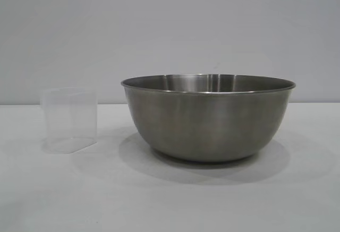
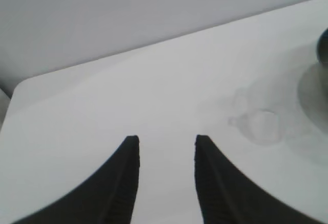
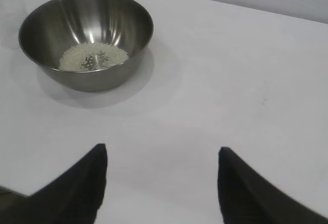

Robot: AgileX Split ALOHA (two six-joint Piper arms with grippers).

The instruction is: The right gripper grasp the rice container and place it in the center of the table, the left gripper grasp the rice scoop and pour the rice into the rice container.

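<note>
The steel rice container (image 1: pixel 208 116) stands upright on the white table (image 1: pixel 170 200), right of middle in the exterior view. In the right wrist view the container (image 3: pixel 87 39) holds a thin patch of rice (image 3: pixel 93 57) on its bottom. The clear rice scoop (image 1: pixel 69 119) stands upright to the container's left and looks empty; it shows faintly in the left wrist view (image 2: pixel 260 126). My left gripper (image 2: pixel 166 141) is open and empty, short of the scoop. My right gripper (image 3: pixel 162 152) is open wide and empty, well back from the container. Neither gripper shows in the exterior view.
A plain grey wall stands behind the table. The table's far edge and a rounded corner (image 2: pixel 20 86) show in the left wrist view. Part of the container's side (image 2: pixel 323 47) shows at that view's edge.
</note>
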